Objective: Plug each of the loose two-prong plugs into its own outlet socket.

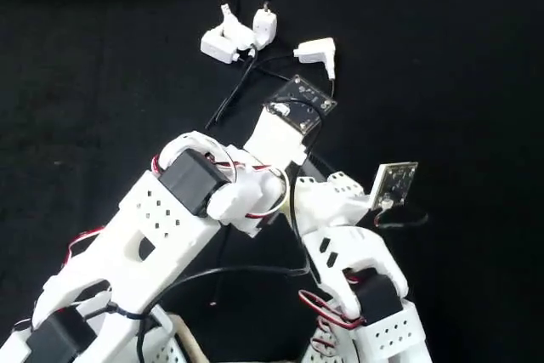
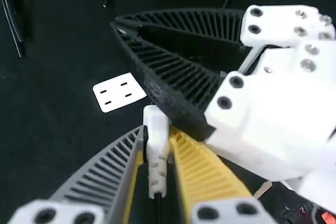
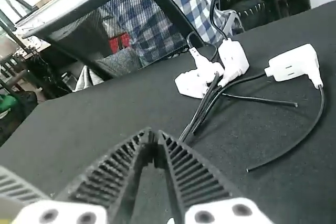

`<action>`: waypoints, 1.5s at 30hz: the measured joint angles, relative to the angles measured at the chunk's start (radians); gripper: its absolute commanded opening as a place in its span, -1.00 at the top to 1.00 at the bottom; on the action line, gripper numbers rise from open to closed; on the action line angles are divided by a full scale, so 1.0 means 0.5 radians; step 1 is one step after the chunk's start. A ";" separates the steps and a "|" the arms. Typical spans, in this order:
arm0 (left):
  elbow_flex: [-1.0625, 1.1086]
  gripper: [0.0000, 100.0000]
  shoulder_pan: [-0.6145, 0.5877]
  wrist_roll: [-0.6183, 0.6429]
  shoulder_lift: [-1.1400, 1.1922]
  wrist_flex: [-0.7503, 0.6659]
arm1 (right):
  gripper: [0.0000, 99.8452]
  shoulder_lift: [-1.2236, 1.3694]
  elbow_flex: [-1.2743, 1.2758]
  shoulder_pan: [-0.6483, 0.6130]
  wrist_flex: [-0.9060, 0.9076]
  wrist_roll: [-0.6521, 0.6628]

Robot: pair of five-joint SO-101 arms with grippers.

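My left gripper [image 2: 156,132], with one grey and one yellow finger, is shut on a small white two-prong plug [image 2: 156,156] that stands upright between them. Just beyond its tips a flat white outlet face [image 2: 119,92] with two pairs of slots lies on the black cloth. My right gripper [image 3: 153,142] has black ribbed fingers that meet at the tips with nothing between them; the right gripper [image 2: 118,24] crosses close over the held plug. Three white socket blocks [image 1: 225,42] [image 1: 265,27] [image 1: 316,50] lie at the table's far side, also as socket blocks [image 3: 197,80] [image 3: 233,56] [image 3: 294,62].
Black cables [image 1: 234,91] run from the far sockets toward the arms, and a loose cable [image 3: 294,140] curves off the rightmost block. Both arms [image 1: 170,227] [image 1: 357,261] crowd the near middle. A black mesh chair [image 3: 105,30] stands behind the table's far edge.
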 measured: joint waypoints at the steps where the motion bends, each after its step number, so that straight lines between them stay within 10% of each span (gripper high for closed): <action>1: 0.000 0.94 0.000 0.000 0.000 0.000 | 0.98 0.000 0.000 0.000 0.000 0.000; 19: 0.003 0.94 0.000 0.000 0.000 0.003 | 0.77 -0.003 -0.003 0.003 0.006 0.224; 34: 0.018 0.94 -0.037 0.000 -0.021 -0.025 | 0.55 0.000 0.083 0.740 0.003 0.276; 45: 0.436 0.94 -0.411 -0.328 0.224 0.083 | 0.55 0.000 0.083 0.841 0.334 0.288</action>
